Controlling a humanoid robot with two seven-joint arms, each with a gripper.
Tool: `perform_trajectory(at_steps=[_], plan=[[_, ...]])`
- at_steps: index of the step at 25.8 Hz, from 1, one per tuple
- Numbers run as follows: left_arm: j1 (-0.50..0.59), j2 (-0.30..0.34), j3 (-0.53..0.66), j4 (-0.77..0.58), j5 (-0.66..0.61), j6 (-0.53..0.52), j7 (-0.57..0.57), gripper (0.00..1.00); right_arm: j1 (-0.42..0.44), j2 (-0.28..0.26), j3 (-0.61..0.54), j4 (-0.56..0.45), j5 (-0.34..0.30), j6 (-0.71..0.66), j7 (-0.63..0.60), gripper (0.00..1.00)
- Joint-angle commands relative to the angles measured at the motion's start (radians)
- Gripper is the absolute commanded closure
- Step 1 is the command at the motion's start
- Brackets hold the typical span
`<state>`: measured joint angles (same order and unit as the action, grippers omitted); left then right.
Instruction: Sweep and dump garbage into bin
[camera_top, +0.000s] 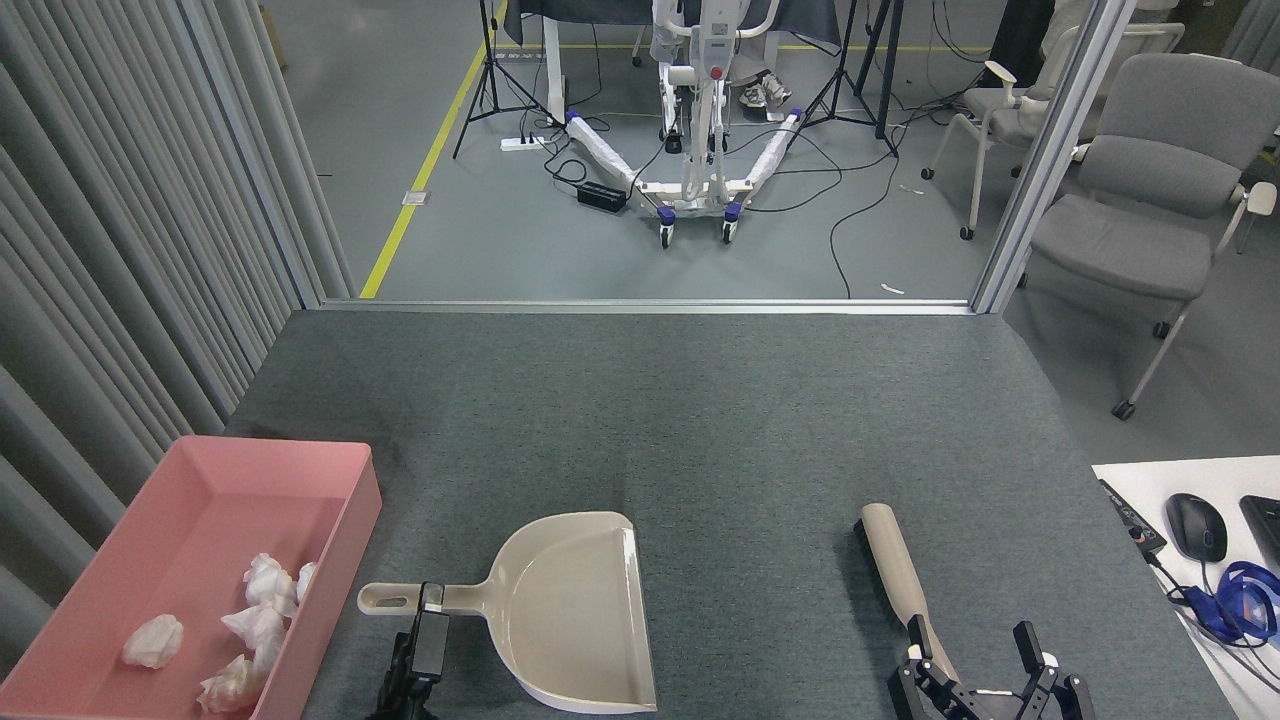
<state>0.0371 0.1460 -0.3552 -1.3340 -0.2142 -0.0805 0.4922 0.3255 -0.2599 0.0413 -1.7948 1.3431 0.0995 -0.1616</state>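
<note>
Tissue wads (245, 630) lie in the pink bin (345, 520).
Dustpan (560, 610) and brush (895, 575) rest on the carpet; right gripper (970, 650) spread wide, left gripper (428, 625) unclear.

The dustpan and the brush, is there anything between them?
No. In the head view, only bare grey carpet lies between the dustpan and the brush.

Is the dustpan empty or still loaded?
Empty: the dustpan shows a bare scoop, and the garbage lies in the bin.

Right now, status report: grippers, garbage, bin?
Left gripper at dustpan handle, state unclear. Right gripper open by brush. Garbage all in bin. Carpet unobstructed.
</note>
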Motion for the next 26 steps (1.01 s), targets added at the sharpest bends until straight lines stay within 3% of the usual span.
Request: perform_trajectory(at_steps=[1, 5, 10, 15, 18, 21, 26], plan=[[0.066, 0.035, 0.001, -0.083, -0.011, 0.022, 0.002, 0.02, 0.001, 0.004, 0.000, 0.000, 0.001, -0.015, -0.003, 0.02], [0.122, 0.040, 0.001, -0.178, -0.047, 0.039, 0.002, 0.02, 0.000, 0.017, 0.000, 0.000, 0.002, -0.018, -0.003, 0.02], [0.215, 0.052, 0.001, -0.367, -0.231, 0.149, 0.002, 0.02, 0.001, 0.028, 0.000, 0.000, 0.004, -0.018, -0.004, 0.02], [0.248, 0.072, -0.018, -0.393, -0.318, 0.131, 0.003, 0.02, 0.004, 0.027, 0.000, 0.000, 0.004, -0.018, -0.004, 0.02], [0.231, 0.103, -0.013, -0.393, -0.551, 0.093, 0.002, 0.02, 0.006, 0.027, 0.000, 0.000, 0.004, -0.020, -0.004, 0.02], [0.193, 0.112, -0.015, -0.392, -0.659, 0.099, 0.000, 0.02, 0.006, 0.028, -0.001, 0.000, 0.004, -0.020, -0.004, 0.02], [0.159, 0.241, -0.002, -0.392, -0.728, 0.088, -0.017, 0.02, 0.006, 0.031, -0.001, 0.000, 0.004, -0.020, -0.004, 0.02]])
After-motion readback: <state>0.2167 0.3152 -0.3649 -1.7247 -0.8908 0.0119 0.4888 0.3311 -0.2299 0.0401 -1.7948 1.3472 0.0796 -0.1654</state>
